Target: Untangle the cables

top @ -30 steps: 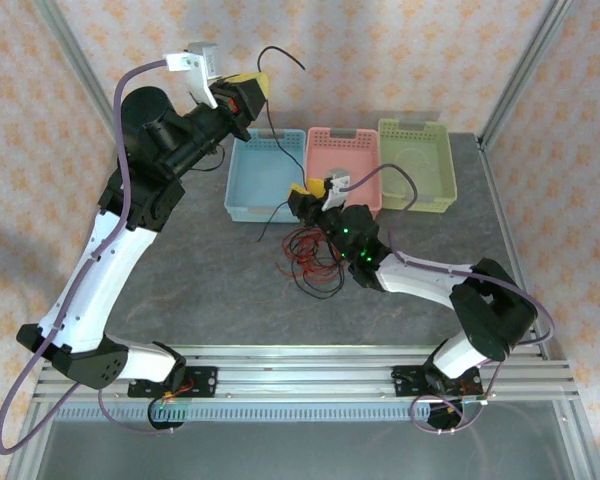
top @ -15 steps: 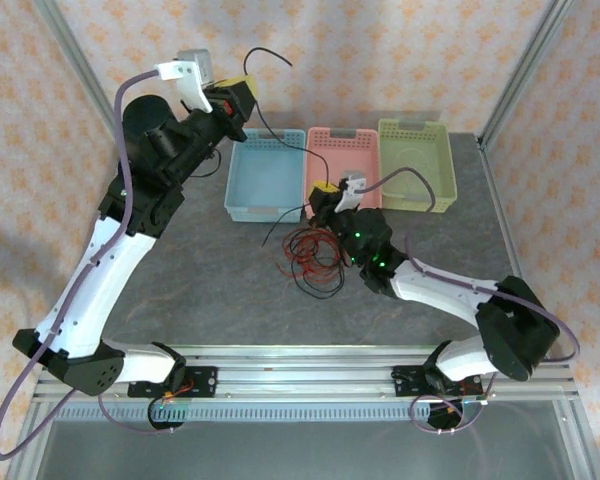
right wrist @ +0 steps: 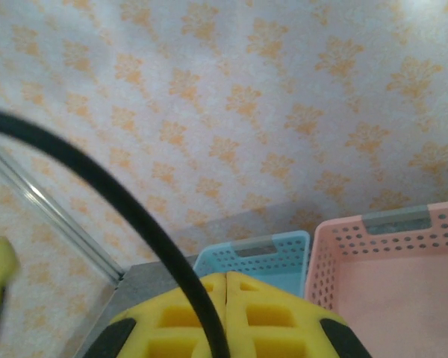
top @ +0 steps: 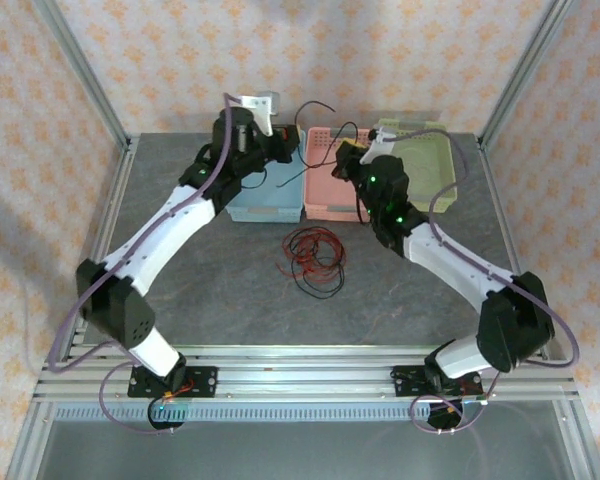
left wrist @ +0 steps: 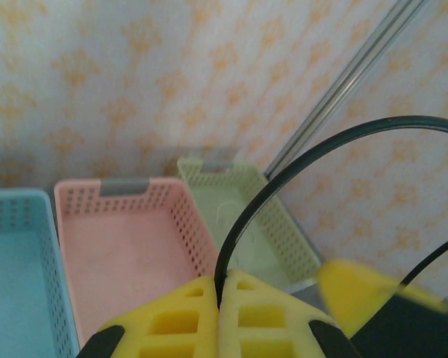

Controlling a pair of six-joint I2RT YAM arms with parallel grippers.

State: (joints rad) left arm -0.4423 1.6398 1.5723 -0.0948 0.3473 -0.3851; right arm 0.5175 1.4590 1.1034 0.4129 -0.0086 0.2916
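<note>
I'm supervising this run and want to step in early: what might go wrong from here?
1. The left gripper and right gripper are both shut on one black cable; pulling apart may jerk it free.
2. Its slack crosses above the pink basket and could snag the rim.
3. The red tangle on the table may tighten if linked to it.

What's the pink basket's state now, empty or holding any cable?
Empty: in the left wrist view the visible floor of the pink basket is bare, nothing lying in it.
</note>
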